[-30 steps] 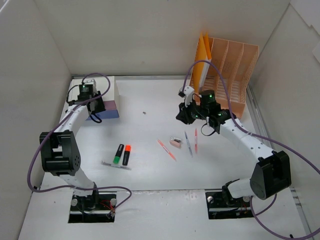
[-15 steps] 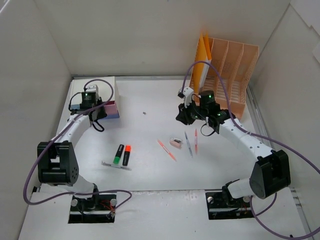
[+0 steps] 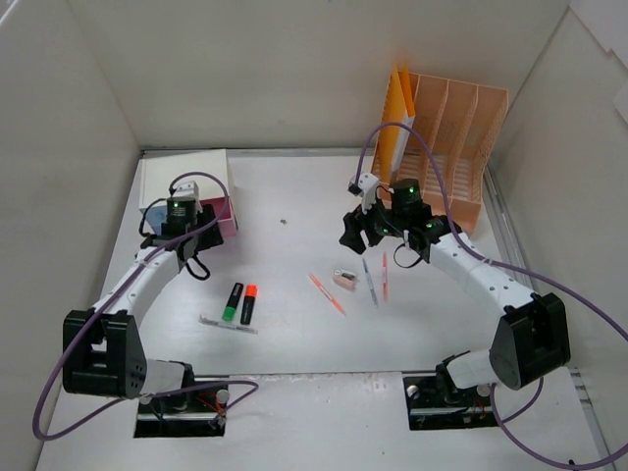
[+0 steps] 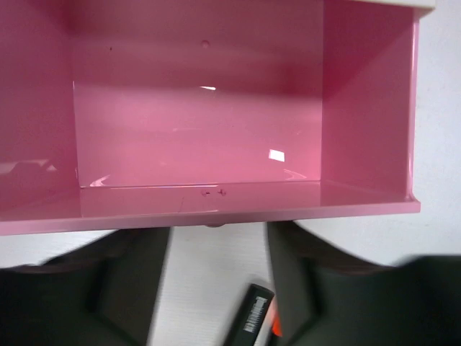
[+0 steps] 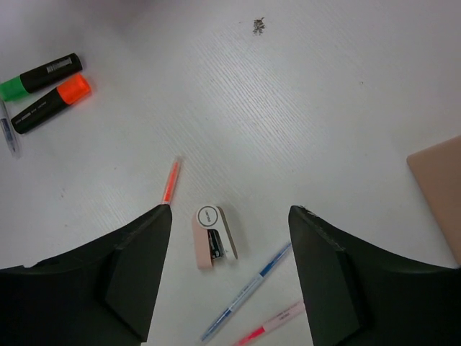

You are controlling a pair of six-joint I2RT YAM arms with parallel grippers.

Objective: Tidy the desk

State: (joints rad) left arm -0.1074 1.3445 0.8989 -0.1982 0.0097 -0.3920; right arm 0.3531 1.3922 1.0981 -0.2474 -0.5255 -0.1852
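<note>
Sorting has barely begun: the table (image 3: 294,186), walled in white on three sides, lies under both arms with its small items loose across the middle. The step in hand looks like a pick-up. The right hand (image 5: 230,210) hovers with its fingers spread, empty, high up and tilted near the pink stapler (image 5: 214,236), which lies flat among the pens (image 5: 248,288). The left hand (image 4: 216,245) sits at the front lip of the pink drawer (image 4: 202,130), fingers apart and gripping nothing. The drawer stands open and bare inside.

Next, the right hand probably needs to move across to the stapler, tip downward as it lowers, line its fingers across the stapler's narrow sides and close, without nudging the pens. The drawer seems the likely place for it, though that is a guess. The markers (image 5: 43,90) wait near the left arm.
</note>
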